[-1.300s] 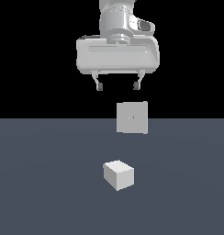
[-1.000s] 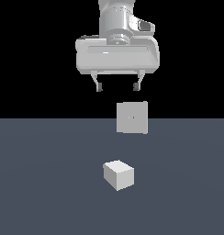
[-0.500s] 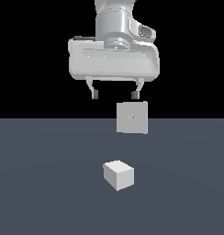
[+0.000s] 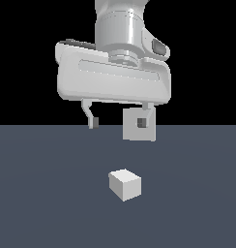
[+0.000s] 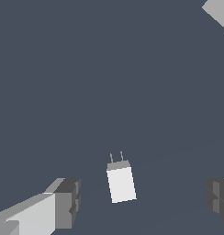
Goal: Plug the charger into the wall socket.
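Observation:
The charger is a small white-grey cube lying on the dark floor, in front of the wall socket, a flat upright light grey plate. My gripper hangs open and empty above the charger, its right finger overlapping the socket in the exterior view. In the wrist view the charger lies between my fingers, two thin prongs showing at one end. A corner of the socket shows at the frame's edge.
The flat dark grey floor spreads all around the charger and socket. Behind it the background is black.
My gripper has come down and toward the camera, from high above the socket to level with the socket in the exterior view. Its fingers stay open. The charger and socket have not moved.

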